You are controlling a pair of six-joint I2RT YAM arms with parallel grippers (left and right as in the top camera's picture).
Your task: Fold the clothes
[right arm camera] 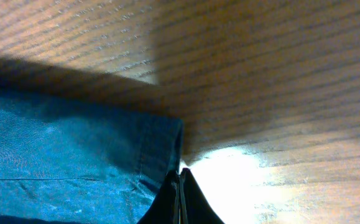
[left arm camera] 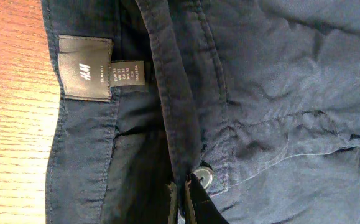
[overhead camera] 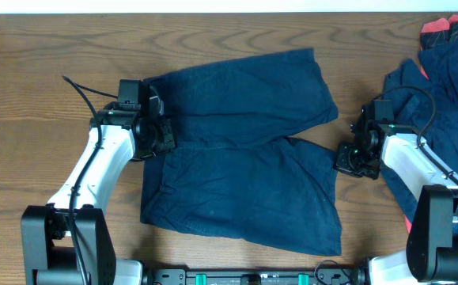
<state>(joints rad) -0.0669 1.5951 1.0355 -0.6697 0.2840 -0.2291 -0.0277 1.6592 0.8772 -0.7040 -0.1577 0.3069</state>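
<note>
A heap of other clothes (overhead camera: 448, 75) lies at the right edge of the wooden table (overhead camera: 39, 63), behind the right arm. The navy shorts (overhead camera: 236, 158) lie spread flat mid-table. The left gripper (left arm camera: 184, 202) is closed, seemingly pinching the waistband beside the button (left arm camera: 206, 177). The right gripper (right arm camera: 180, 193) sits closed at the leg's hem corner.

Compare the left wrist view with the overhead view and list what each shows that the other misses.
Left wrist only: the brand label, the size tag beside it and a button. Overhead only: the two spread legs of the shorts, the left arm, the right arm and more clothes at the right edge. Both: navy shorts on the wooden table.
</note>
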